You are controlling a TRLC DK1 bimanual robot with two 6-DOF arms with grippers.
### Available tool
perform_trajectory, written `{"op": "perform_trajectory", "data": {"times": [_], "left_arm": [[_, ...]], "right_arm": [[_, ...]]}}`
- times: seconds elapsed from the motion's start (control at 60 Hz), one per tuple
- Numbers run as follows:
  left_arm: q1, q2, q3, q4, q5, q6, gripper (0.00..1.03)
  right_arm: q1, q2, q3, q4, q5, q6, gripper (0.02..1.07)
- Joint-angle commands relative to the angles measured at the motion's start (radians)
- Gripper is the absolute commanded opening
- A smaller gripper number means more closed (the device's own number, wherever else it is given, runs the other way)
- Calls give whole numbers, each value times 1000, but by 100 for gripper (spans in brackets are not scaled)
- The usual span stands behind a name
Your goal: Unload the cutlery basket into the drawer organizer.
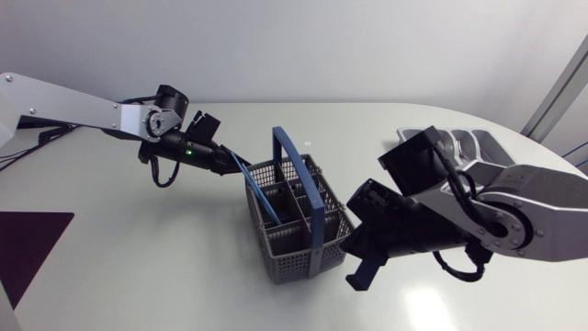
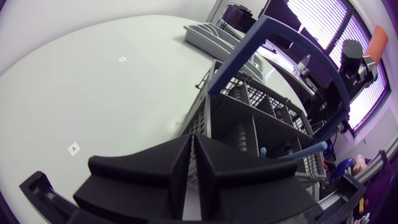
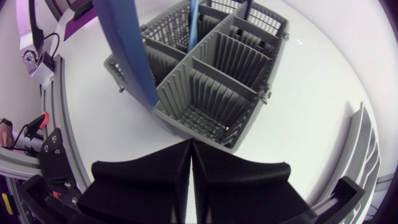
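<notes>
The grey cutlery basket point(image 1: 294, 230) with a blue hoop handle point(image 1: 308, 184) stands mid-table. A thin blue utensil point(image 1: 257, 188) leans out of its far left compartment. My left gripper point(image 1: 230, 164) is at the utensil's upper end. In the left wrist view the left gripper point(image 2: 194, 149) is shut, with nothing seen in the slit. The utensil point(image 2: 305, 149) shows just past one finger. My right gripper point(image 1: 360, 276) is shut and empty at the basket's near right corner. The right wrist view shows the right gripper point(image 3: 190, 155) facing the basket point(image 3: 211, 81) and the utensil point(image 3: 194, 18).
The grey drawer organizer point(image 1: 464, 144) lies at the back right, partly behind my right arm. It also shows beyond the basket point(image 2: 261, 118) as the organizer point(image 2: 208, 34). A dark purple mat point(image 1: 28, 239) lies at the front left.
</notes>
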Motion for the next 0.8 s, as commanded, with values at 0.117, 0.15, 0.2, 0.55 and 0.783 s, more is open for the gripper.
{"op": "perform_trajectory", "data": {"times": [0.117,0.15,0.2,0.55,0.783], "left_arm": [[16,-107,-153,-73,36,93,9],[25,-131,-182,-73,38,99,9],[39,-162,-219,-73,38,112,9],[101,-394,-440,-59,42,145,9],[137,-411,-457,-42,28,136,14]], "right_arm": [[-71,58,23,113,66,-24,8],[-80,78,32,126,67,-26,8],[-98,113,50,148,67,-27,8],[-161,360,282,197,54,-23,8],[-179,397,313,202,60,-20,8]]}}
